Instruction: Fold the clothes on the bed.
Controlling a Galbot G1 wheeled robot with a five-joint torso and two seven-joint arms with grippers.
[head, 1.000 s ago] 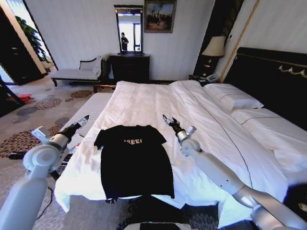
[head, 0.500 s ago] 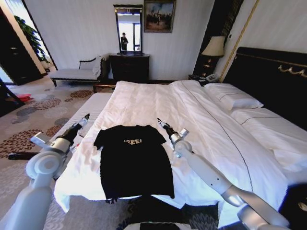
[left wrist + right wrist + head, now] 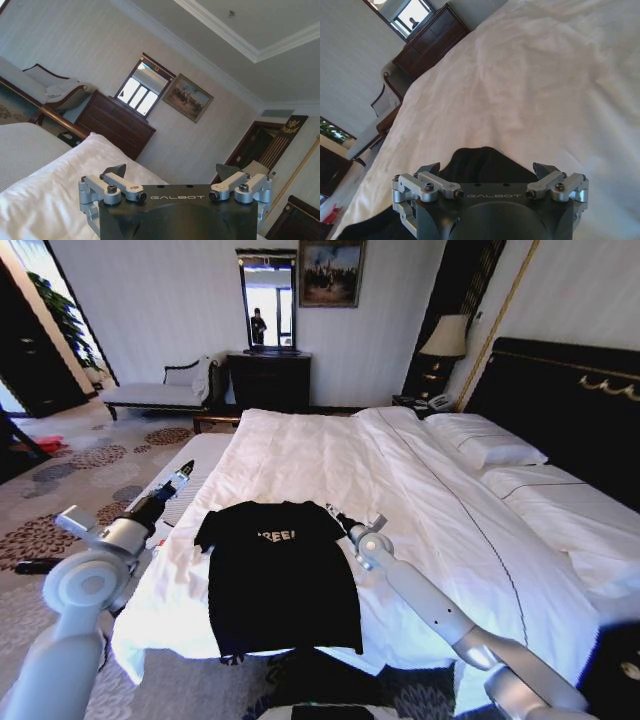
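The clothes are one black T-shirt (image 3: 282,580) with white chest lettering. It lies flat, front up, near the foot edge of the bed (image 3: 330,455), which has a white duvet. My right gripper (image 3: 333,511) is open at the shirt's right sleeve, low over the duvet. In the right wrist view the right gripper (image 3: 488,168) has its fingers spread, with the black sleeve (image 3: 479,159) just beyond them. My left gripper (image 3: 185,471) hovers off the bed's left side, apart from the left sleeve. In the left wrist view the left gripper (image 3: 173,171) is open and holds nothing.
Pillows (image 3: 487,447) and a dark headboard (image 3: 575,400) are at the right. A dark dresser (image 3: 270,380) with a mirror and a pale chaise bench (image 3: 160,390) stand by the far wall. A lamp (image 3: 446,340) is beside the bed. Patterned carpet (image 3: 70,490) lies to the left.
My right gripper has come down to the shirt's right sleeve. My left gripper has risen a little and moved slightly farther away. The shirt has not moved.
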